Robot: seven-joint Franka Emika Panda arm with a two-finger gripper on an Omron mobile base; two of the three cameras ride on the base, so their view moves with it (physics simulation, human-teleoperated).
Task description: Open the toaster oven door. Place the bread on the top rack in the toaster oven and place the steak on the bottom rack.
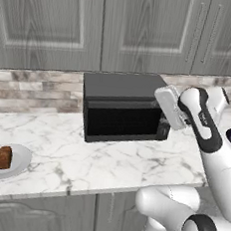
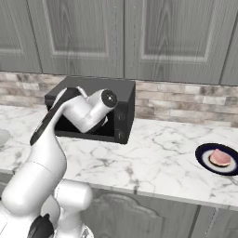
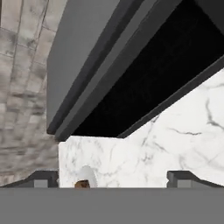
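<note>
The first step is in hand: the toaster oven door point(image 1: 121, 122), a flat black panel with a dark mesh window across the front of the one black box-shaped toaster oven point(image 1: 125, 88), looks shut, standing upright against the oven's face. The white arm's two-finger gripper point(image 3: 113, 177) sits close to the oven's right front corner, at about 3 o'clock from the door in the left base view. In the hand view its dark fingertips point(image 3: 41, 178) stand wide apart with nothing between them, the oven's front looming just ahead.

The next move likely calls for bringing the spread fingers to the door's upper edge, catching it there, and swinging it down on its lower hinge. Neither rack can be seen behind the closed panel.

Counted on the white marble counter point(image 1: 108, 162): one piece of dark-brown bread point(image 1: 4, 157) on one pale grey plate point(image 1: 20, 161) at 8 o'clock from the oven, and one pinkish steak point(image 2: 219, 158) on one dark-rimmed plate point(image 2: 203, 160) far off at 4 o'clock in the right base view.
</note>
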